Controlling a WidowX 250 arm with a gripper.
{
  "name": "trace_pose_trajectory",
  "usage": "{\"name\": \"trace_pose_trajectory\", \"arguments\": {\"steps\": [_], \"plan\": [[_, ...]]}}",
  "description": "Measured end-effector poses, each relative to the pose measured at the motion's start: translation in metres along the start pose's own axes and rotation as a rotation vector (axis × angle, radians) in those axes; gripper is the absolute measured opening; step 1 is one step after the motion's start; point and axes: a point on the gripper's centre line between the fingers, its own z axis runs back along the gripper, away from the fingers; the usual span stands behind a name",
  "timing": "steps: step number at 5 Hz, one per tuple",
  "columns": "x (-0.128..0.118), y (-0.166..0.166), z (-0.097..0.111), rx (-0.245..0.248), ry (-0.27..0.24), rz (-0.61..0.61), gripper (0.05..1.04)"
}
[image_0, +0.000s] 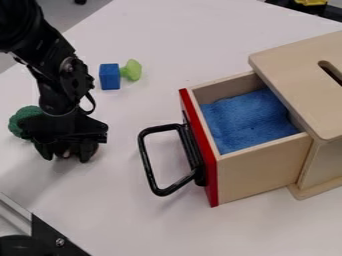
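Note:
At the left of the table, the black gripper (65, 154) hangs low over the surface. A small brownish and pinkish thing (65, 152) shows at its tip. A dark green rounded thing (23, 121) sits just behind the gripper on its left side. Farther back stand a blue block (109, 77) and, beside its right side, a light green piece with a rounded top (134, 70). To the gripper's right is a wooden drawer (264, 167) with a red front, pulled out, with blue cloth (248, 120) inside.
The drawer's black handle (151, 165) juts out toward the gripper. The wooden box (297, 75), with a slot in its top, takes up the right side. A metal rail and a dark bracket (50, 232) are at the lower left, and the white table (194, 35) reaches to the back.

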Motion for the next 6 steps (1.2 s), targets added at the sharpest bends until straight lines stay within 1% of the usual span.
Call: {"name": "trace_pose_trajectory", "arguments": {"steps": [1, 2, 3, 4, 5, 6], "plan": [[-0.003, 0.001, 0.001, -0.011, 0.007, 0.015, 0.449], [-0.005, 0.005, 0.003, -0.019, 0.019, 0.007, 0.317], [-0.007, 0.007, 0.005, -0.013, 0.031, 0.006, 0.246], [-0.008, 0.01, 0.007, -0.011, 0.045, 0.01, 0.213], [-0.002, 0.012, 0.018, -0.031, 0.039, 0.016, 0.197], [0.015, 0.009, 0.033, -0.066, 0.017, 0.02, 0.196]]}}
